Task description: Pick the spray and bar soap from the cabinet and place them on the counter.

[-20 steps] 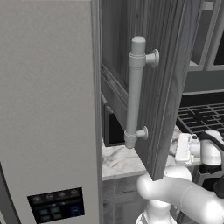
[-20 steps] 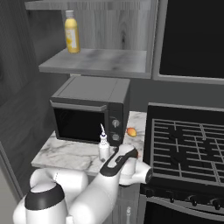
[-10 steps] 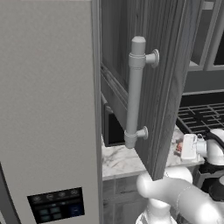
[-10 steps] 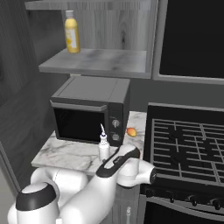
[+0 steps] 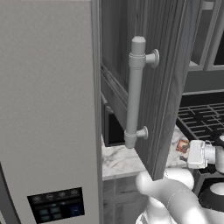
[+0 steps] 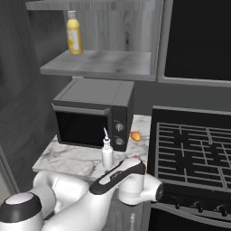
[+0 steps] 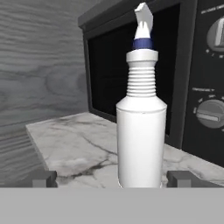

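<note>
Hand view, hand (image 7: 112, 178) spread wide, fingertips flanking upright spray (image 7: 141, 127) on counter (image 7: 83, 151)

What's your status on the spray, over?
Gripper open, fingers either side of white spray bottle. Bottle upright on white marble counter, before black microwave. Small orange object beside microwave.

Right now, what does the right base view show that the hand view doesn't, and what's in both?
Right base view alone: the open cabinet shelf holding a yellow bottle, the black stovetop, and a small orange thing on the counter beside the microwave. Hand view alone: the two dark fingertips spread either side of the spray, not touching it. Both: the white spray bottle standing upright on the marble counter in front of the microwave.
</note>
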